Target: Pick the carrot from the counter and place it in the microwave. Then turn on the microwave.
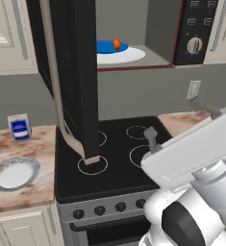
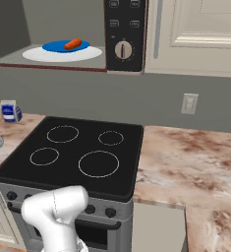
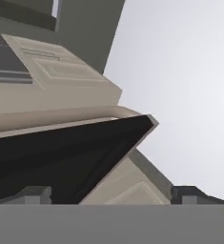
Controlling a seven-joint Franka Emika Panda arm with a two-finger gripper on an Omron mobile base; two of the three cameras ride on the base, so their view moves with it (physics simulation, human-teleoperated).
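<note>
Microwave (image 1: 148, 33) door swung open, carrot (image 1: 116, 43) on blue plate (image 1: 106, 47) inside, hand (image 1: 174, 122) released, fingers apart.

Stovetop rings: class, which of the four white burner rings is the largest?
The front-right ring on the stovetop, nearest the counter; the other three are clearly smaller.

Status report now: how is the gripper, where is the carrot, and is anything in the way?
Gripper empty, fingers apart. Carrot lies on blue plate inside microwave. Microwave door stands wide open, must be shut before the knob is turned.
</note>
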